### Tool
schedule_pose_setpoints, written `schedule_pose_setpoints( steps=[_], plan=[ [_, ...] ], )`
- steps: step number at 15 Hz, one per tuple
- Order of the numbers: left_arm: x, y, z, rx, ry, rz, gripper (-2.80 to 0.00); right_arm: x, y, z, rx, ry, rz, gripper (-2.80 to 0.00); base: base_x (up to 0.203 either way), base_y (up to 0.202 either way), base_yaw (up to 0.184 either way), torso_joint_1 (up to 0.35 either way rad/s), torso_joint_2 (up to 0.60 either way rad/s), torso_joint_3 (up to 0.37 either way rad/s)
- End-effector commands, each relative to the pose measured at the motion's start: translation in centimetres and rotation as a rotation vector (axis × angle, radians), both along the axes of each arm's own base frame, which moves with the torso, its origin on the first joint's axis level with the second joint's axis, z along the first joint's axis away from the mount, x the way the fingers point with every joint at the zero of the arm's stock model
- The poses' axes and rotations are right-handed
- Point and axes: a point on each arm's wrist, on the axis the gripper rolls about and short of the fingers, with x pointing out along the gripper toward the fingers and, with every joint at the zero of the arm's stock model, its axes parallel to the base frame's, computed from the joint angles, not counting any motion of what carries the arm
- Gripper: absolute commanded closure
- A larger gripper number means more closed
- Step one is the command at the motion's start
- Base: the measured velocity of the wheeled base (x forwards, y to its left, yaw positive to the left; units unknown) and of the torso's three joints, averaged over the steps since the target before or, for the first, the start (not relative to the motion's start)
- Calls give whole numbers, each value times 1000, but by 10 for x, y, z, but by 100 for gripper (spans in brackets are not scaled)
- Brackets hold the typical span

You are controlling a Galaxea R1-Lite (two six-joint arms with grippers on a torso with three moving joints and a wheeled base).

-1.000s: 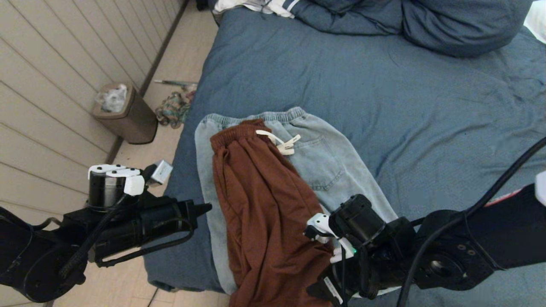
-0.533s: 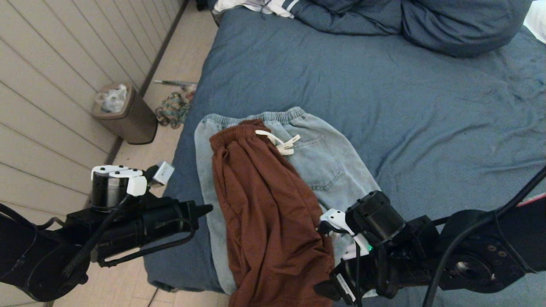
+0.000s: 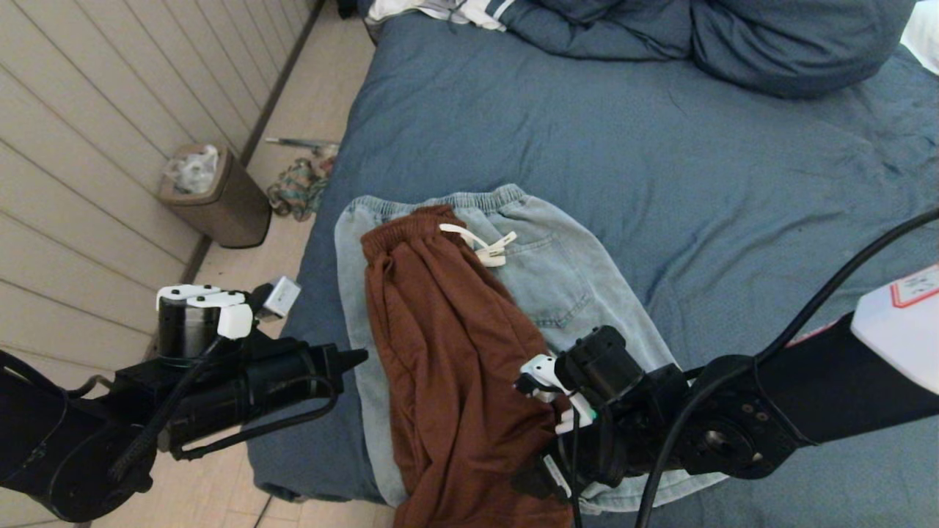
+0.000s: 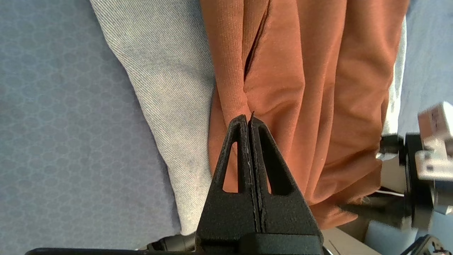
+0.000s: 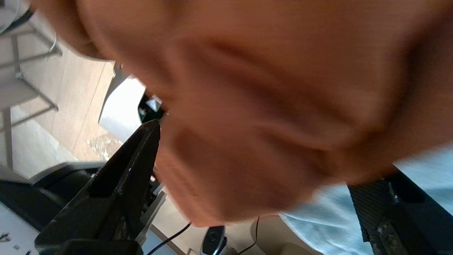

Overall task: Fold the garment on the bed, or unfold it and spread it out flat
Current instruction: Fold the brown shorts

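The right tool (image 5: 254,177) stands spread wide at the near edge of the bed (image 3: 587,132), its two black fingers (image 5: 116,184) on either side of the hem of the rust-brown trousers (image 3: 455,367); the wrist view is filled by blurred brown cloth, so whether either finger touches the fabric cannot be told. In the head view the tool itself is hidden behind its own black wrist housing and cables, low over the trousers' lower end. The left tool (image 3: 356,358) is pressed together, its slim black triangular fingers meeting at a point, held angled downward over the bed's left edge; in its wrist view the tip (image 4: 248,118) lies over a fold of the brown cloth, with nothing pinched.

The brown trousers, a soft knit with an elastic waist and a cream drawstring (image 3: 484,246), lie lengthwise atop a pair of pale blue denim trousers (image 3: 565,279), whose gathered waistband and back pocket show to the right. The brown trousers' leg ends run off the frame's lower edge. The bed wears wrinkled slate-blue fabric; a bunched blue duvet (image 3: 733,37) sits at its far end, partly cut off. On the floor by the panelled wall stands a brown bin (image 3: 220,198), beside a crumpled patterned item too small to identify.
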Motion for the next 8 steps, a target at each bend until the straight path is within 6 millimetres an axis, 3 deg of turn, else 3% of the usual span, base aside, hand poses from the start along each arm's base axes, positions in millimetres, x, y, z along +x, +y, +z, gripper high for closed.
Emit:
schedule_pose_setpoints(
  steps=[1, 7, 8],
  plan=[
    [2, -1, -5, 2, 11, 0, 0, -6, 7, -5, -14, 12, 33, -280, 0, 0, 0, 0, 0, 0],
    [5, -4, -11, 9, 23, -5, 0, -33, 9, -10, -40, 43, 95, -280, 0, 0, 0, 0, 0, 0],
    [5, -4, -11, 8, 22, -5, 0, -35, 7, -10, -43, 44, 98, 0, 0, 0, 0, 0, 0, 0]
  ],
)
